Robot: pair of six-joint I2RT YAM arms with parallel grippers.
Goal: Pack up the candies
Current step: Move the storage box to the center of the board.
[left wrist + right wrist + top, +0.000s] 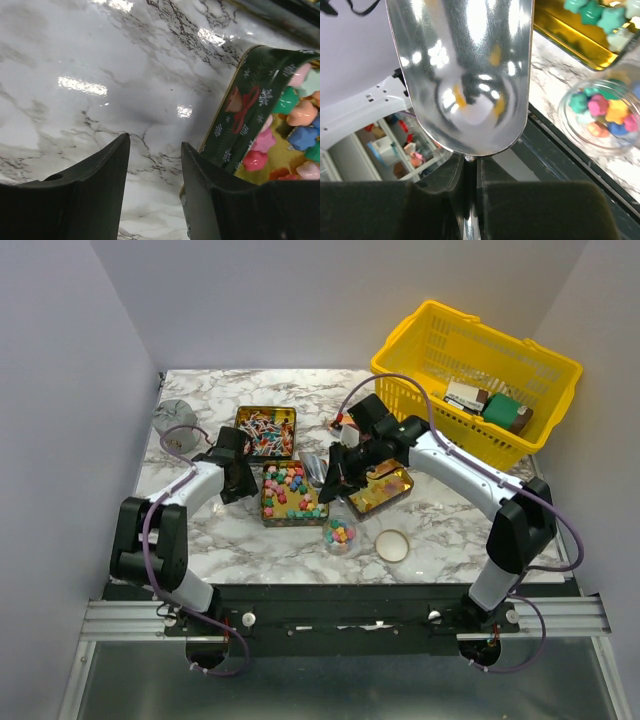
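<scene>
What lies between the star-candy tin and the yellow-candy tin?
The right gripper, its fingers shut on a metal scoop; the top view shows it.

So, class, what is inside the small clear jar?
Star-shaped candies in pink, yellow, green and blue lie in the jar. Any pieces below the top layer are covered.

The marble table (250,552) bears three tins (264,512) of candies (290,490), a jar (340,535), a lid (393,545) and a yellow basket (452,425)

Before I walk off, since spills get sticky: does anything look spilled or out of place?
I see no sweets loose on the white marble tabletop. Only the rectangular gold tin holding translucent yellow-orange pieces sits at an angle to the table edge.
</scene>
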